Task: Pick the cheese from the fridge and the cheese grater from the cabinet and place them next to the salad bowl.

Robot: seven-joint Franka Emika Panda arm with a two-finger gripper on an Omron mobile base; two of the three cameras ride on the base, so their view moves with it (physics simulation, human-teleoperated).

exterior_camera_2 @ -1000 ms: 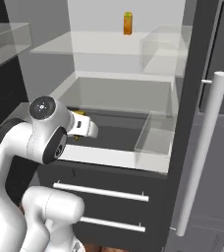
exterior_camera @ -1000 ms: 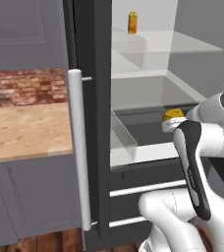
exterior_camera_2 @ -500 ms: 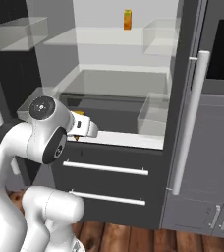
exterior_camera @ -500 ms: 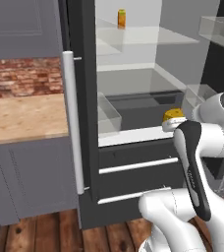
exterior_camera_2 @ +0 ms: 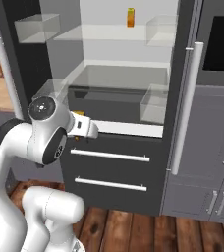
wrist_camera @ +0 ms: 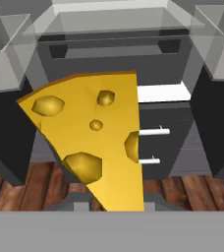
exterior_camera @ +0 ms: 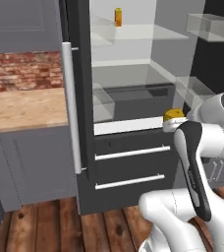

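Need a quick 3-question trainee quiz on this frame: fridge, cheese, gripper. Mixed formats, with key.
1. True or false: the gripper is shut on the cheese.
2. Multiple choice: the small orange carton stands
A. on an upper glass shelf of the fridge
B. on the wooden counter
C. in a door bin
3. Fill in: the fridge doors are ____.

Key
1. True. The hand view shows the wedge clamped at the fingertips, in front of the fridge drawers.
2. A
3. open
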